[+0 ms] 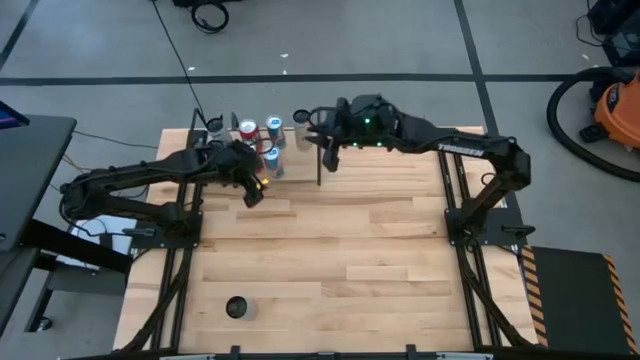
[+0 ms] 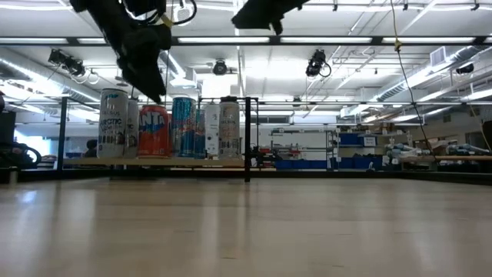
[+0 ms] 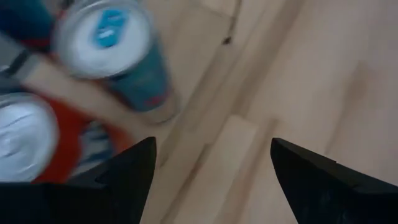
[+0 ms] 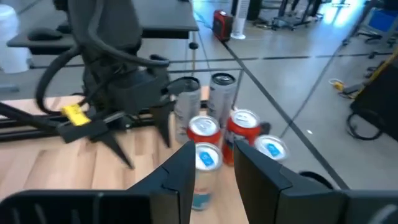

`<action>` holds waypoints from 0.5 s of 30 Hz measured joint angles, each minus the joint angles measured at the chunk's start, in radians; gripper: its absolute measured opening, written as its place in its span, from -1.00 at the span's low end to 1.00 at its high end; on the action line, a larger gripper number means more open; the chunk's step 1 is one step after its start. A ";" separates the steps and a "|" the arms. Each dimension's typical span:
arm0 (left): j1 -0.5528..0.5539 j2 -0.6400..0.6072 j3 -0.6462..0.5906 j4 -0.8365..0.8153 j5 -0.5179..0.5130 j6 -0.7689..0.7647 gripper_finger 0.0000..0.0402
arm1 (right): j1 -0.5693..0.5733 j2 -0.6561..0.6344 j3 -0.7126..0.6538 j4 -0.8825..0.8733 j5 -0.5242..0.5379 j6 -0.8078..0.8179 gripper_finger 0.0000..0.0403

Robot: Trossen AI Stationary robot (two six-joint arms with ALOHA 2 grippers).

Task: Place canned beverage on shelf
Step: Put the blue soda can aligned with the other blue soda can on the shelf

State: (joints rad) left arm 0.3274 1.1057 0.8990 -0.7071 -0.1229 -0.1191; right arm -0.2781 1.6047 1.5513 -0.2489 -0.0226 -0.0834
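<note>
Several cans stand upright on the shelf (image 2: 165, 162), a pale wood panel with thin black rods (image 2: 247, 138) at the table's far left. They include a red can (image 2: 154, 131), a blue can (image 2: 183, 127) and white slim cans (image 2: 229, 127). My left gripper (image 1: 252, 192) is open and empty. It hangs above the shelf's near side, over a teal can (image 3: 118, 56) and a red can (image 3: 37, 143). My right gripper (image 1: 318, 128) is raised above the shelf's right end (image 2: 261, 15). Its fingers (image 4: 180, 171) are a little apart and hold nothing. The cans (image 4: 205, 155) show beyond them.
A small dark round object (image 1: 236, 307) stands on the tabletop near its near left corner. The plank-patterned tabletop (image 1: 380, 250) is otherwise bare between the shelf and the near edge. Black frame rails (image 1: 460, 200) run along both sides.
</note>
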 joint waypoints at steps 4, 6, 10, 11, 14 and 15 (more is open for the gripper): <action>-0.008 0.003 -0.048 0.076 0.064 0.000 0.57 | -0.028 -0.022 0.000 -0.037 0.015 0.000 -0.42; -0.007 0.015 -0.062 0.126 0.064 0.000 0.57 | -0.041 -0.023 0.000 -0.052 0.015 0.001 -0.42; 0.005 0.031 -0.073 0.161 0.064 0.008 0.57 | -0.059 -0.021 0.000 -0.093 0.016 0.009 -0.42; 0.005 0.037 -0.073 0.168 0.071 0.009 0.57 | -0.062 -0.021 0.000 -0.105 0.016 0.009 -0.42; 0.008 0.062 -0.072 0.196 0.077 0.025 0.57 | -0.066 -0.021 0.000 -0.117 0.016 0.011 -0.42; 0.009 0.074 -0.072 0.199 0.078 0.027 0.57 | -0.066 -0.021 0.000 -0.115 0.016 0.011 -0.42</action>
State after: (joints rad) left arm 0.3366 1.1797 0.8268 -0.5079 -0.0452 -0.0917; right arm -0.3439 1.5841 1.5509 -0.3640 -0.0070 -0.0719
